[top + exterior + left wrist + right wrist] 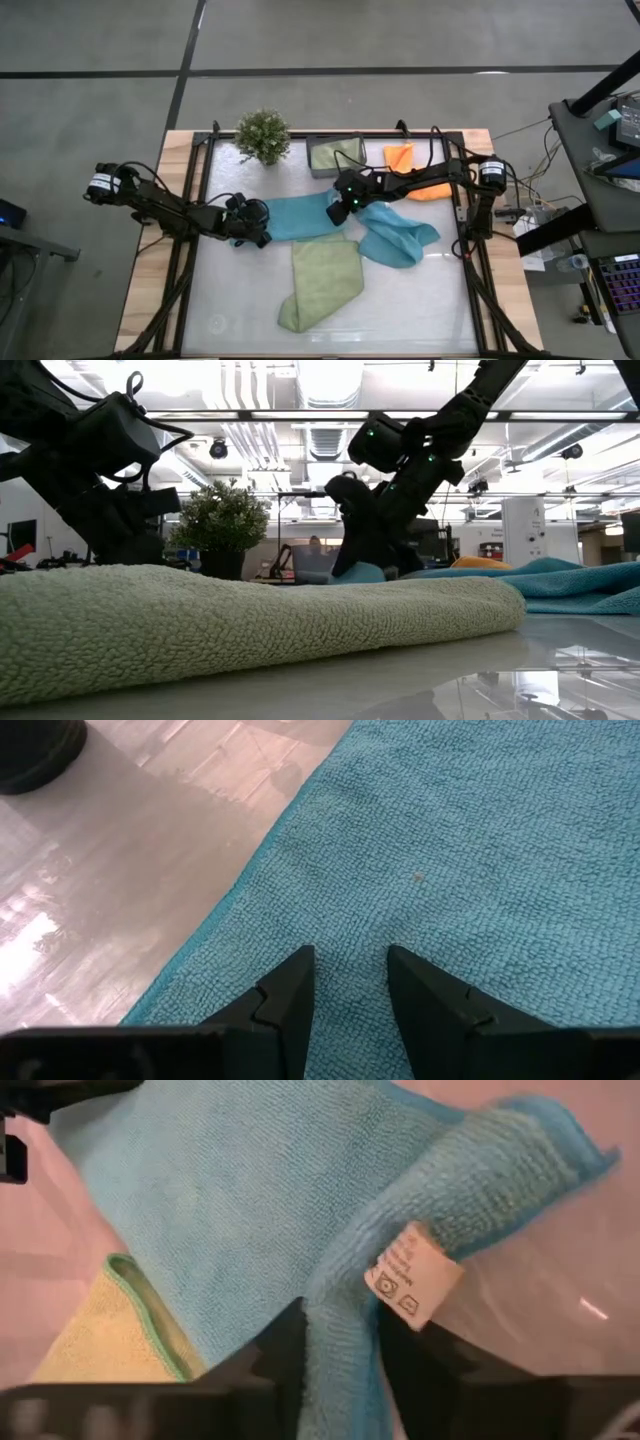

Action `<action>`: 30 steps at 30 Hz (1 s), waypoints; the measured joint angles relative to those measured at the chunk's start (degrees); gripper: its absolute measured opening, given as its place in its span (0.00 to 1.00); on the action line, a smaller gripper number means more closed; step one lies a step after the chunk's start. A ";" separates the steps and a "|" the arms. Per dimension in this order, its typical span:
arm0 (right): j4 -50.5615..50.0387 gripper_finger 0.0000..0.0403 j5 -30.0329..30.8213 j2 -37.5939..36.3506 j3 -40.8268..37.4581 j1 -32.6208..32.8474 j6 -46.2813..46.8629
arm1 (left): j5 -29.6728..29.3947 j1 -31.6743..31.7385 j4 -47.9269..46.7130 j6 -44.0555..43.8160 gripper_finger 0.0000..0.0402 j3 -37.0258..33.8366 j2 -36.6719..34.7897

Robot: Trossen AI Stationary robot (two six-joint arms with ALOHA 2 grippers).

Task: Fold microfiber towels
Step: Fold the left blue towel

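Observation:
A teal-blue towel (298, 216) lies flat at the table's middle. My left gripper (252, 222) is down on its left end and my right gripper (345, 205) on its right end; only the right one is shut on it. A second teal-blue towel (397, 240) lies crumpled to the right. A light green towel (320, 280) lies toward the near edge and fills the low view's foreground (230, 625). An orange towel (415, 170) lies at the far right. Another light green towel (335, 155) lies in the grey bin. My left gripper is part open over the teal-blue towel (350, 995), its two fingers apart, close to the towel's left edge (215, 945), coming from above. The towel around it lies flat on the table. My right gripper pinches a raised fold at the teal-blue towel's right end (338, 1330) between its two fingers, beside the white care label (412, 1275). The fingers slant down from the table's right. The fold stands above the table, and the rest of the towel (220, 1190) lies flat.
A small potted plant (263, 135) and the grey bin (312, 160) stand along the far edge. The light green towel's corner (100, 1330) lies just near of the right gripper. Bare table shows at the near left (230, 300) and near right (420, 300).

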 joint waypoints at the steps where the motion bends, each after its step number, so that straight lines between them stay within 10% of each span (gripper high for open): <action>1: 0.00 0.20 0.02 0.00 0.00 0.00 -0.68 | -0.01 0.00 0.00 0.00 0.29 0.00 0.00; 6: -0.39 0.04 0.14 -0.29 0.00 0.00 -2.58 | -0.27 0.00 -0.08 0.06 0.29 0.21 -0.26; 30: -10.38 0.03 10.14 -11.83 0.00 0.98 -3.48 | 16.58 -1.38 -24.39 0.97 0.29 4.07 -23.69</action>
